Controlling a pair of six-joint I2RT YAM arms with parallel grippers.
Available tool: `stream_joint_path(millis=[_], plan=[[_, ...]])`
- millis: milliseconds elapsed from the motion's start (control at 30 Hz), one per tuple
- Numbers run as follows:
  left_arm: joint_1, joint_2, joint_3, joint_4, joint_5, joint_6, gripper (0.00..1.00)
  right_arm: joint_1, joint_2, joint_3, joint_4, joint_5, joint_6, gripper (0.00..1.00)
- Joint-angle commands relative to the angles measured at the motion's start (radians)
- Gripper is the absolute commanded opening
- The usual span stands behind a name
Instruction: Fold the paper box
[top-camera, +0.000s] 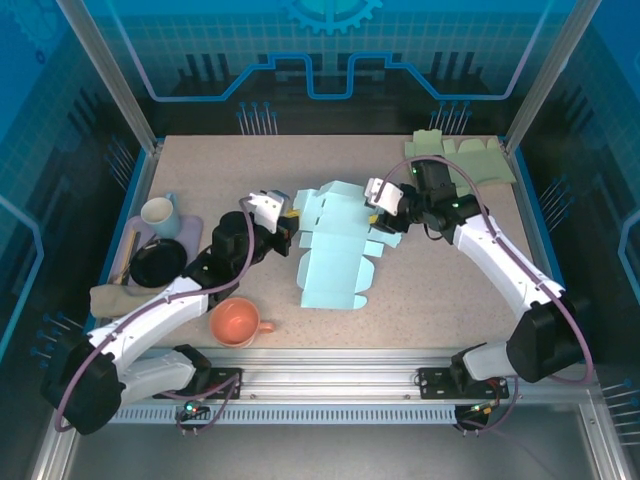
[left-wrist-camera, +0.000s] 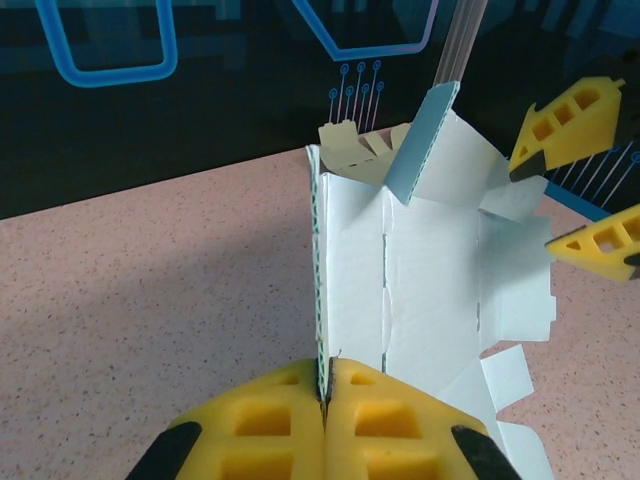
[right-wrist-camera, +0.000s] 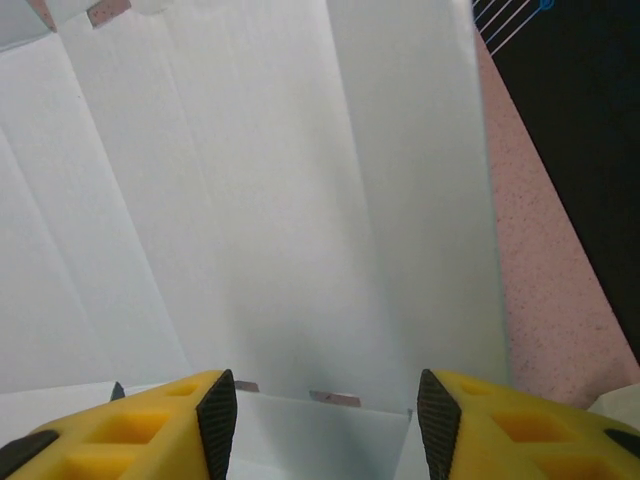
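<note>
Noting left pincer (left-wrist-camera: 325, 392) clenched on raised edge of paper box (top-camera: 335, 250), centre of desk (top-camera: 440, 295); we find right pincer (right-wrist-camera: 327, 400) released, jaws apart astride box panel.

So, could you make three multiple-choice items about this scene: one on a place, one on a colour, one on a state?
1. Where does the orange cup stand on the table?
A. near edge, left of centre
B. far right corner
C. far edge, centre

2. What colour are the flat blanks in the far right corner?
A. red
B. olive green
C. black

3. How are the left fingers?
A. wide open
B. shut on nothing
C. shut on an edge of the paper box

Answers: 1 A, the top view shows it close to the front edge. 2 B, they look olive green. 3 C, the left wrist view shows them pressed together on the upright panel's edge.
</note>
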Motion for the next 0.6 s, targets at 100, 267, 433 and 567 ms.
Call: stream_joint_path(millis=[100, 267, 433, 567], plan=[[-0.016, 0.024, -0.038, 0.090, 0.030, 0.054, 0.00, -0.020, -0.037, 0.008, -0.017, -0.058, -0.079, 0.54], [-0.045, 0.053, -0.037, 0.101, 0.037, 0.089, 0.00, -0.050, -0.020, 0.005, 0.003, -0.038, -0.080, 0.55], [-0.060, 0.059, -0.040, 0.107, 0.027, 0.108, 0.00, -0.086, 0.018, 0.023, -0.031, -0.088, -0.092, 0.56], [-0.061, 0.057, -0.041, 0.109, 0.022, 0.110, 0.00, -0.093, 0.040, 0.037, -0.083, -0.138, -0.120, 0.56]])
